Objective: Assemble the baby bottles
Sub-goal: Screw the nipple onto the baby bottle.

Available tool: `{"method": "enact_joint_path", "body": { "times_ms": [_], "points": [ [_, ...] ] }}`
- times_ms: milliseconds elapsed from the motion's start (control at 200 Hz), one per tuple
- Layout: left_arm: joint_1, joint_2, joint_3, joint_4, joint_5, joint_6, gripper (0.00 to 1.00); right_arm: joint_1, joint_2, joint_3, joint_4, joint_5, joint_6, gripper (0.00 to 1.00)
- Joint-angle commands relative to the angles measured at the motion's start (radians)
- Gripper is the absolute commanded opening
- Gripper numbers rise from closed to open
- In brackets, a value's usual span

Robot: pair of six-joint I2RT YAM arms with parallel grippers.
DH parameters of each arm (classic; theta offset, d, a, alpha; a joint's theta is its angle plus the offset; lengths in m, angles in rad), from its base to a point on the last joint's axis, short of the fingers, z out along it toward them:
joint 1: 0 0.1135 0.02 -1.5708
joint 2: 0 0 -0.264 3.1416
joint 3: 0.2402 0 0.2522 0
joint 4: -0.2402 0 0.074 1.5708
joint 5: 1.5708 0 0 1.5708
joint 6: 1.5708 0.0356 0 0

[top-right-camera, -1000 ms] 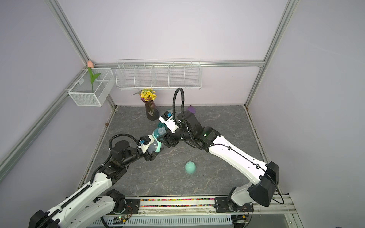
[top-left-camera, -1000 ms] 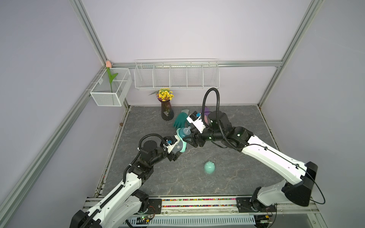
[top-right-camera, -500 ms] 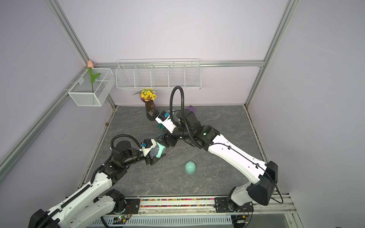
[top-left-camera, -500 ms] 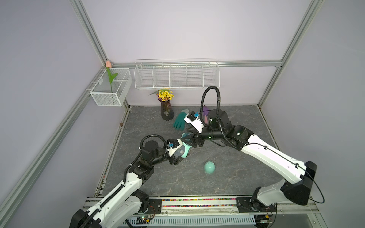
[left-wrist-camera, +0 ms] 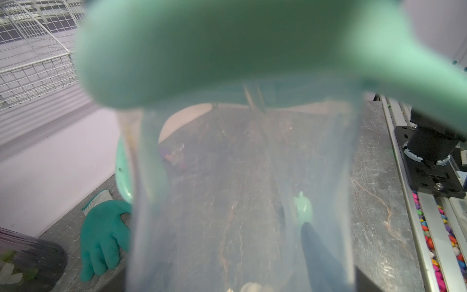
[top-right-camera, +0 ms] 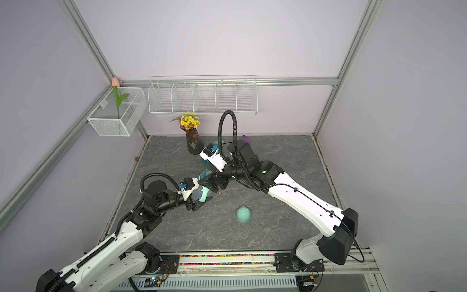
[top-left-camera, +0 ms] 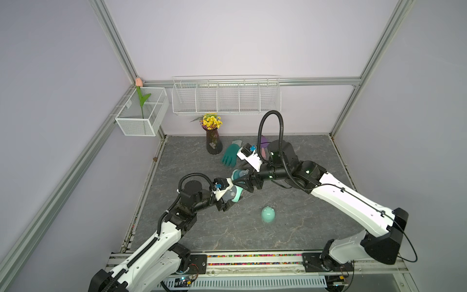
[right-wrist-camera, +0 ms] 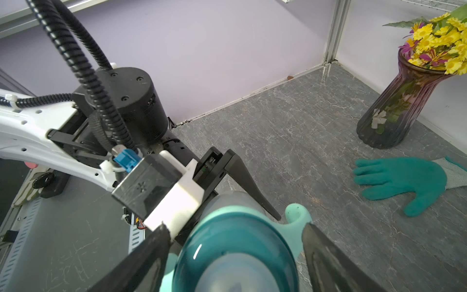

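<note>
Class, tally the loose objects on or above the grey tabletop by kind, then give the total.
Bottle, partly assembled: 1
Dome cap: 1
Glove: 1
Vase of flowers: 1
Trowel, partly hidden: 1
Total: 5

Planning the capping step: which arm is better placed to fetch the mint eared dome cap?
Right, probably: the left gripper clamps the clear frosted bottle body, the right gripper stands open around the teal nipple collar, and the mint eared dome cap lies on that gripper's side.
</note>
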Motion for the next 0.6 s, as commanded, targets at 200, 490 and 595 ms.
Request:
{"method": "enact_joint_path", "body": {
  "times_ms": [200, 490, 595],
  "points": [
    [-0.004, -0.016, 0.035, 0.055, 0.004, -0.016, 0.0, -0.016, -0.021, -0.03, -0.032, -0.056, 0.014, 0.72],
    [-0.005, 0.014, 0.043, 0.055, 0.024, -0.025, 0.2, -0.026, -0.028, -0.052, -0.003, -0.04, 0.014, 0.42],
    [-0.004, 0.034, 0.038, 0.049, 0.019, -0.035, 0.52, -0.041, -0.038, -0.054, -0.003, 0.013, 0.017, 0.38]
  ]
}}
